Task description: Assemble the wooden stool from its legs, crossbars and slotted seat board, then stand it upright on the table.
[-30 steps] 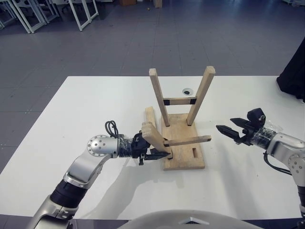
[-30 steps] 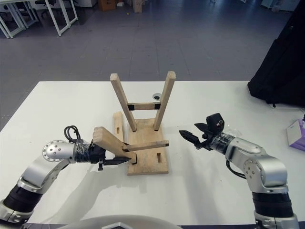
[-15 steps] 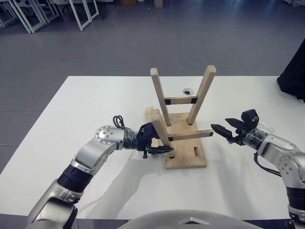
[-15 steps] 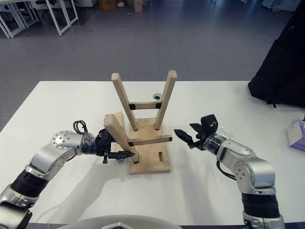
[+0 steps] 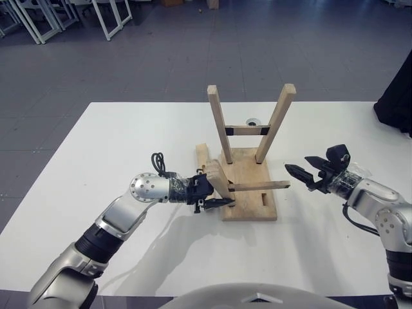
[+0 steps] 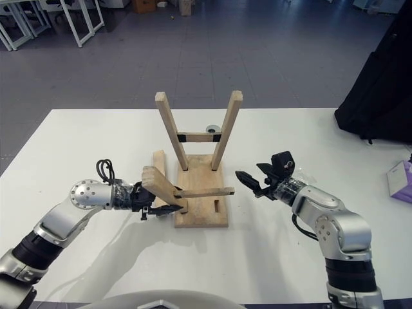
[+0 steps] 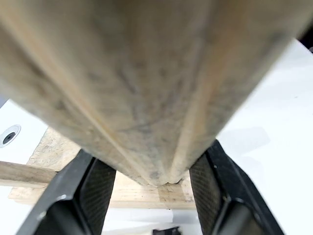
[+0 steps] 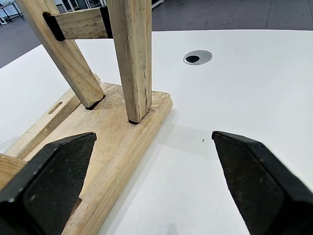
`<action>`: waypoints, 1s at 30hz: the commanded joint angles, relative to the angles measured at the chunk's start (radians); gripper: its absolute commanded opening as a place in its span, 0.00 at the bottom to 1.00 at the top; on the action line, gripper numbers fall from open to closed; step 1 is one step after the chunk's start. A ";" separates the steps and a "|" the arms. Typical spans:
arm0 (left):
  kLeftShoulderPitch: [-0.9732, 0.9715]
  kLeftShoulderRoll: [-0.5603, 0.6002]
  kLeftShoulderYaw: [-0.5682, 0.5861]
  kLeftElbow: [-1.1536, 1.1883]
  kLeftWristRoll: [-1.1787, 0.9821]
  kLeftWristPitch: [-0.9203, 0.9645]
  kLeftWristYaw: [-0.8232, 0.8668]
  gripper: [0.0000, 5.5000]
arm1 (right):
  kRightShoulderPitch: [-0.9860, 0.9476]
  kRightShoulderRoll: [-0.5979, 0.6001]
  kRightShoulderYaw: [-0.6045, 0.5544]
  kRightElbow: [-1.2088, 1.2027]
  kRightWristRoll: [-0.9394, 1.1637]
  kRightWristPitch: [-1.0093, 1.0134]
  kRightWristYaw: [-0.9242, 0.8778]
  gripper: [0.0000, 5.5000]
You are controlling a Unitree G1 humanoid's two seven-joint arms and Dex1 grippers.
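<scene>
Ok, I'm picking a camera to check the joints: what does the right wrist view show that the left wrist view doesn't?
Right wrist view, not the left: two legs standing in the seat board with a crossbar between them, framed by the open right claw. Left wrist view, not the right: the loose leg up close, clamped in the left claw. Both: the seat board, the white table and its round cable hole.

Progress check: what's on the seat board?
Two legs joined by a crossbar stand at the seat board's far end. The left gripper holds a third leg tilted at its near corner; any slot beneath is covered.
</scene>
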 commanded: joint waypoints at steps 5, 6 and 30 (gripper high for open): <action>0.015 0.155 0.008 0.146 0.250 0.071 -0.084 0.63 | -0.032 0.010 0.003 -0.003 -0.052 -0.010 0.001 0.80; 0.030 0.172 0.018 0.127 0.252 0.076 -0.094 0.64 | -0.032 0.011 0.003 -0.001 -0.055 -0.010 0.003 0.80; 0.491 -0.359 0.362 -0.514 0.222 0.883 0.748 0.82 | 0.072 0.080 -0.047 -0.094 -0.071 0.010 -0.064 0.80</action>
